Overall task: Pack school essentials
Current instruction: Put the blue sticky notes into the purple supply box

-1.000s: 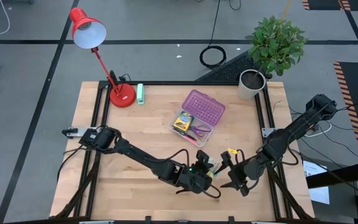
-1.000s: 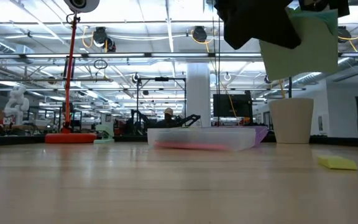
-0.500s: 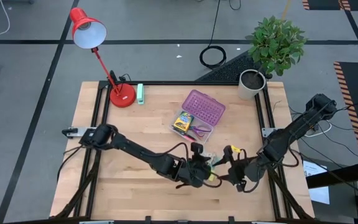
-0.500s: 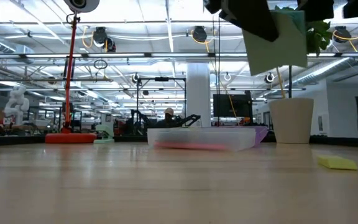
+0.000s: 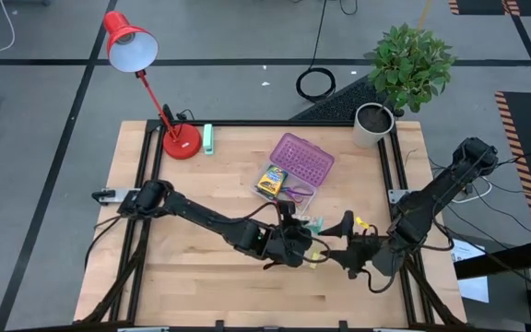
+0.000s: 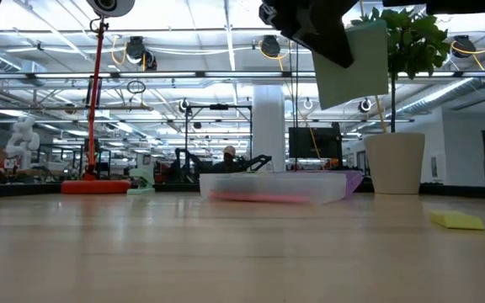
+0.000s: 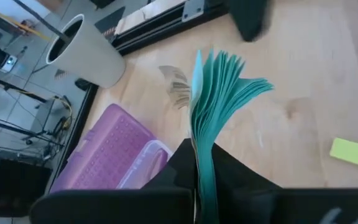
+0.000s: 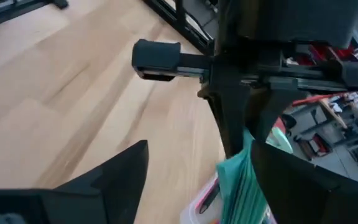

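Mid-carry, judging by the pose: grips a teal paper pad (image 7: 219,93) edge-on in the left gripper (image 5: 300,245), jaws pinching its lower edge, pages fanning loose above. Hangs clear of the table, near the front and short of the clear case (image 5: 282,187). Waits just beside with the right gripper (image 5: 339,251), jaws spread and empty. Probably calls next for the right gripper to come in and close on the pad, taking it over from the left; risks catching the splayed pages on its jaws. From above, places both grippers and the case contents, yet shows the pad only as a pale sliver. From the left wrist, reveals the fanned sheets, the purple lid (image 7: 107,155), the white plant pot (image 7: 86,53) and a yellow sticky-note pad lying on the wood. From table height, confirms the pad (image 6: 352,63) well off the surface and the yellow pad lying apart, but hides the case contents behind a blur of pink.
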Tool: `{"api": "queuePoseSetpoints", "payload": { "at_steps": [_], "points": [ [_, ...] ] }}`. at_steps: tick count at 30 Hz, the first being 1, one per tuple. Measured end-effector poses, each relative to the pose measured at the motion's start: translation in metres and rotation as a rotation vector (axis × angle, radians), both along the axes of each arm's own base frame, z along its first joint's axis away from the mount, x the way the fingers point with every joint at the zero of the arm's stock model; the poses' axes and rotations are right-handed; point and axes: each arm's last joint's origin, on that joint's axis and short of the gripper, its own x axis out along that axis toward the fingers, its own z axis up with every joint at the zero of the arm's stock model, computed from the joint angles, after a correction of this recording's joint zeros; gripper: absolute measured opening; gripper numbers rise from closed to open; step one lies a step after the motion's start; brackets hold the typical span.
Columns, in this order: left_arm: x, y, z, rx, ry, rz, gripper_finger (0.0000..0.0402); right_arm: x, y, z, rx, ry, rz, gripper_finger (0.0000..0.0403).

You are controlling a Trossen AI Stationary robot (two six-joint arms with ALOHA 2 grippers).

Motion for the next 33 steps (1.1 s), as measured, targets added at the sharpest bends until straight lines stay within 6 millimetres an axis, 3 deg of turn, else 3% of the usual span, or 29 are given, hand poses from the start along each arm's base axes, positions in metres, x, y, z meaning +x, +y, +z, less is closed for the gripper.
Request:
{"api": "queuePoseSetpoints", "payload": {
  "at_steps": [7,12,21,28,33],
  "points": [
    [0.000,-0.002,0.000,-0.009,-0.007,-0.002,0.0026,0.000,-0.005,0.002,-0.035,-0.074,-0.157,0.0361],
    [0.002,-0.004,0.002,-0.037,-0.034,-0.025,0.0014,0.003,-0.005,0.001,-0.011,-0.050,-0.117,0.0397],
    [0.004,-0.008,0.006,-0.064,-0.062,-0.077,0.0028,0.016,-0.010,-0.012,-0.029,-0.021,-0.181,0.0392],
    [0.004,-0.009,0.005,-0.056,-0.045,-0.089,0.0010,0.017,-0.010,-0.011,-0.026,-0.035,-0.192,0.0388],
    [0.003,-0.008,0.003,-0.050,-0.029,-0.089,0.0032,0.017,-0.009,-0.011,-0.015,-0.024,-0.170,0.0338]
  ]
}}
